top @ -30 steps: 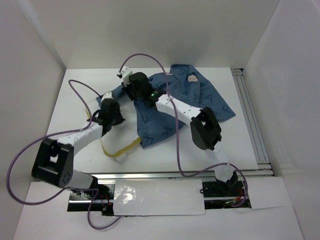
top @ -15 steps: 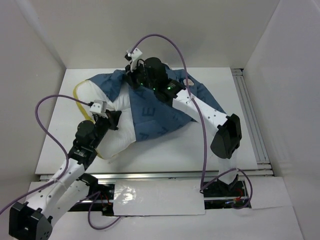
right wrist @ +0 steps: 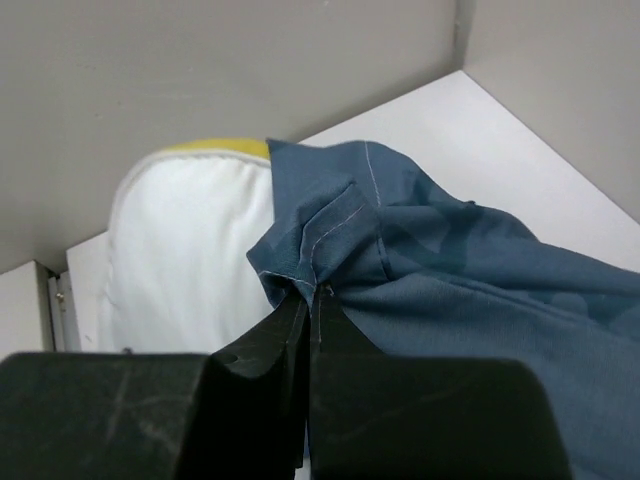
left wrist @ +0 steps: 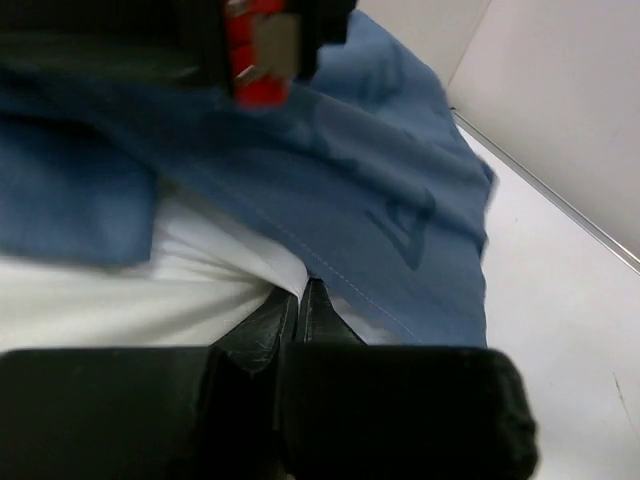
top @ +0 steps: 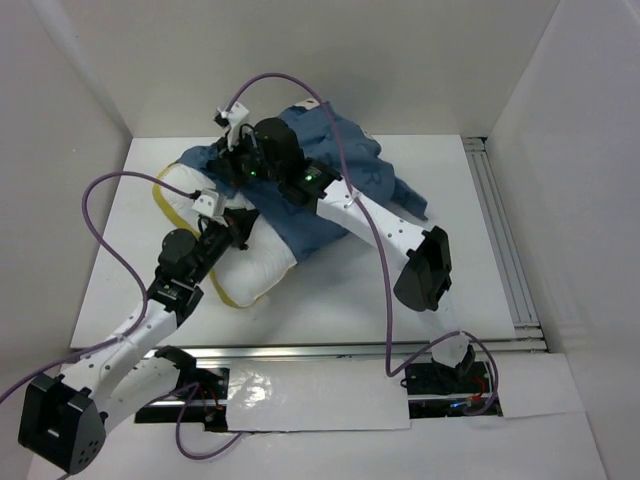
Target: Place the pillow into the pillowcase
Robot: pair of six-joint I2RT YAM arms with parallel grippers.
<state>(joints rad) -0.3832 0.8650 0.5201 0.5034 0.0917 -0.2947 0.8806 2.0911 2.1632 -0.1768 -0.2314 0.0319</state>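
Top view: 2 arms reach over the pillow (top: 255, 265), which lies left of centre on the white surface (top: 450, 280), its far-right part covered by the blue pillowcase (top: 360, 170). The left end effector (top: 238, 225) is at the case's edge, the right end effector (top: 238, 160) at its far-left corner. L wrist view: fingers together, tips at the pillowcase hem on white pillow; grip on cloth can't be told. R wrist view: fingers clamped on a bunched fold of pillowcase hem, w/ pillow just beyond.

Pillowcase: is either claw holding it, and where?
The right gripper pinches the pillowcase by its bunched hem; what the left gripper holds cannot be told.
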